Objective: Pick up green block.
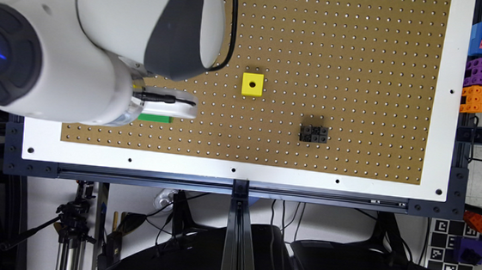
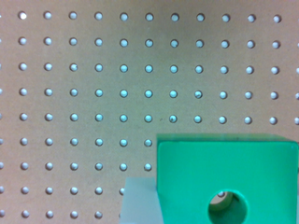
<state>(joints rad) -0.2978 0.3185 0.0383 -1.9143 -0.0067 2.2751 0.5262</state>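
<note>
The green block [image 2: 196,168], a bright green cube with a round dark hole in its top face, looms large in the wrist view, far bigger against the board's hole spacing than a cube resting on it. A pale finger [image 2: 138,201] presses against one of its sides; the other finger is out of frame. In the exterior view, the green block [image 1: 155,118] shows as a green strip under the white gripper [image 1: 166,108], at the exterior view's left above the pegboard [image 1: 359,53]. The gripper is shut on the block.
A yellow cube with a hole [image 1: 252,84] sits mid-board. A small black studded brick [image 1: 313,134] lies toward the exterior view's right. Stacks of pink, purple and orange bricks [image 1: 481,72] stand beyond the board's right edge. The arm's bulky white links [image 1: 102,33] cover the upper left.
</note>
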